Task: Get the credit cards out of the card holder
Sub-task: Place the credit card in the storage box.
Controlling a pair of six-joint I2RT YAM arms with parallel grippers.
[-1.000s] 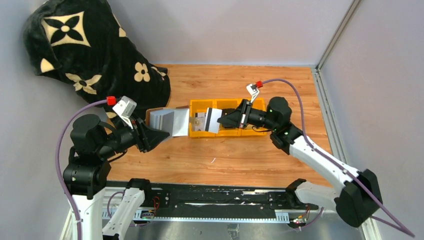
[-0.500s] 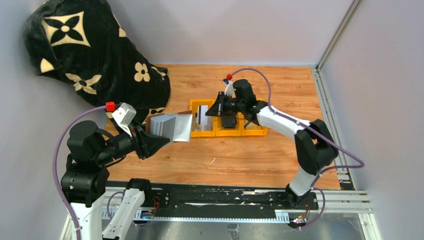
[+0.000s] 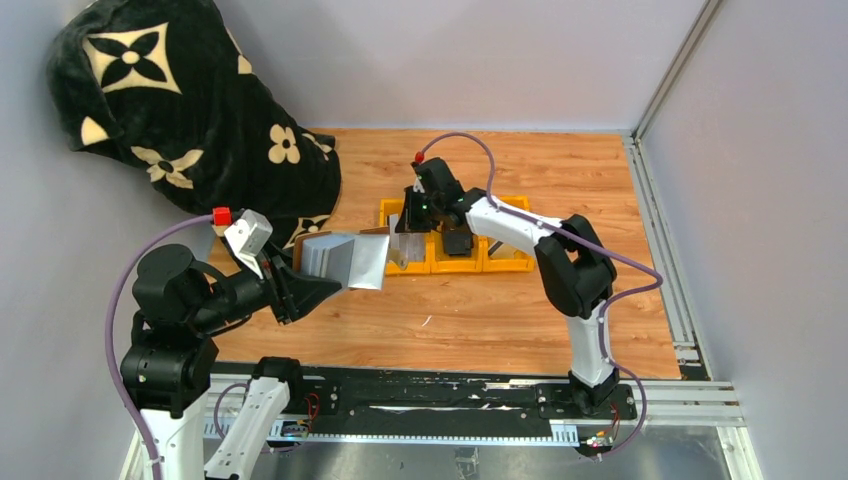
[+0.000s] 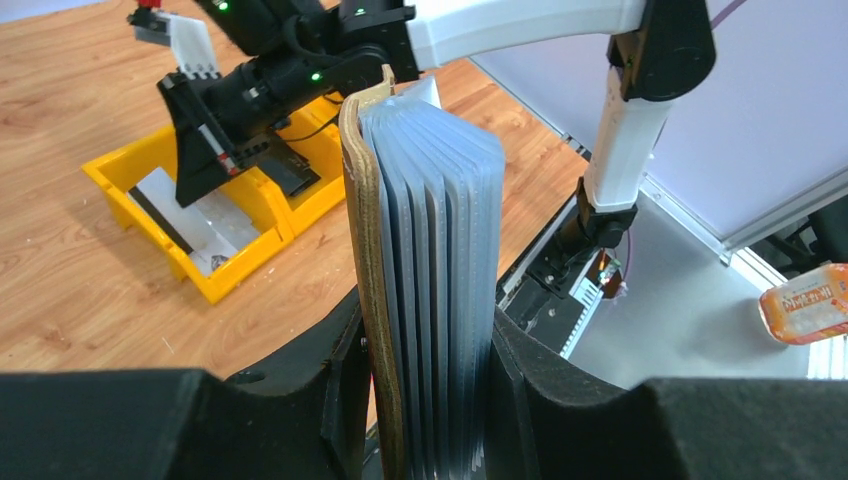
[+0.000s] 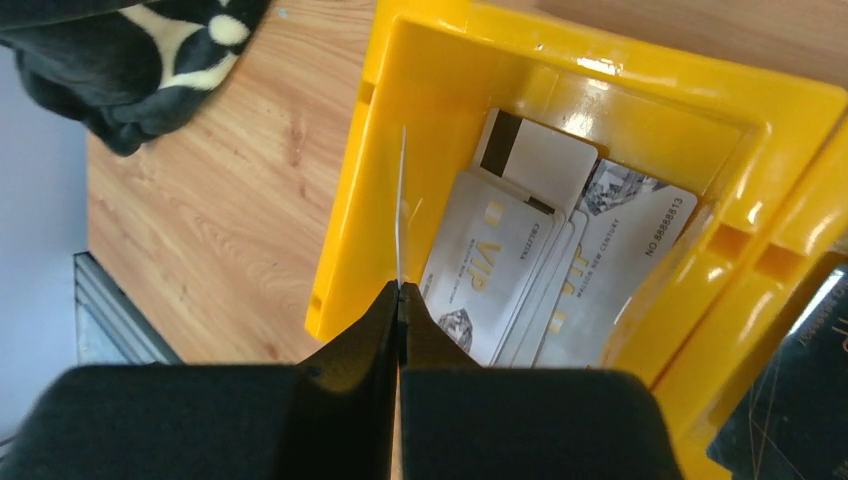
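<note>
We are clamping the card holder (image 4: pixel 430 250) upright between our left fingers (image 4: pixel 335 400), while our right fingers (image 5: pixel 345 355) are pinching a card (image 5: pixel 401 205) edge-on over the yellow tray (image 5: pixel 350 225).

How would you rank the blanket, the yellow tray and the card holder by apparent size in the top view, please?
1. blanket, by far the largest.
2. yellow tray.
3. card holder; it is raised off the table, nearer the camera, so it looks bigger than it is.
</note>
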